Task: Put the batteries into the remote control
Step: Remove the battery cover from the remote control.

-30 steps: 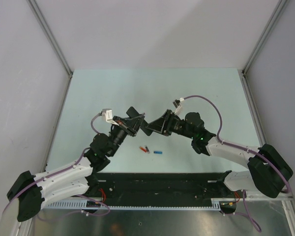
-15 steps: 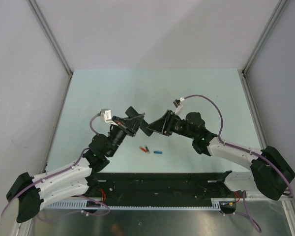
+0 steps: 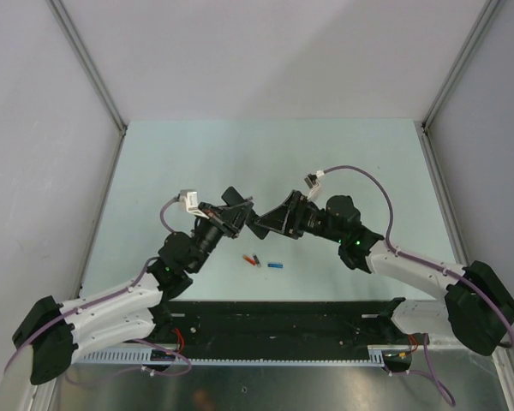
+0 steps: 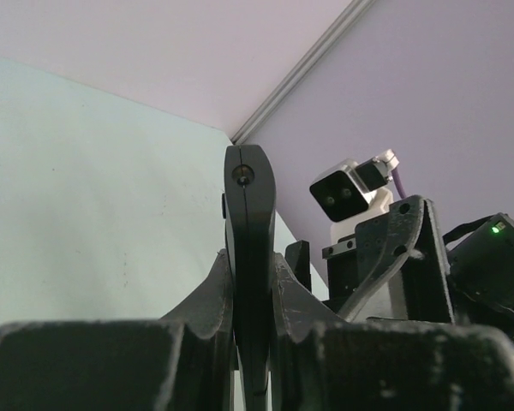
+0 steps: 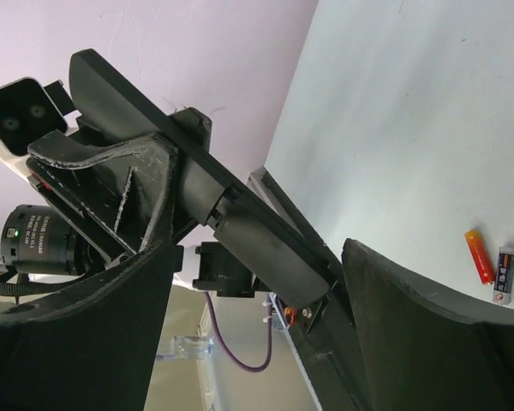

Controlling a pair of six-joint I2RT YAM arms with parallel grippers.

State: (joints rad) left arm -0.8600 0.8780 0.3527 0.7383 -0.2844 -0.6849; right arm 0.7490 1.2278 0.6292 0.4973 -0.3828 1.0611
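Observation:
My left gripper [image 3: 233, 212] is shut on the remote control [image 3: 252, 224], a slim black bar held above the table. In the left wrist view the remote [image 4: 247, 205] stands edge-on between my left gripper [image 4: 248, 261] jaws. My right gripper [image 3: 271, 224] is open, and the remote's free end [image 5: 265, 248] lies between its spread fingers [image 5: 411, 317] without visible contact. My right gripper [image 5: 259, 250] holds nothing. Three batteries lie on the table below: a red-orange one [image 3: 254, 259], a black-and-grey one and a blue one [image 3: 275, 265]. Two also show in the right wrist view, red-orange [image 5: 478, 254] and black-and-grey.
The pale green table [image 3: 265, 163] is walled by grey panels with metal corner posts [image 3: 86, 64]. A black rail [image 3: 283, 330] with cabling runs along the near edge between the arm bases. The right arm's wrist camera [image 4: 347, 193] is close beside the left gripper.
Both grippers have shifted very slightly right and the right arm's base end has swung right. The remote stays in the left grip. The batteries have not moved.

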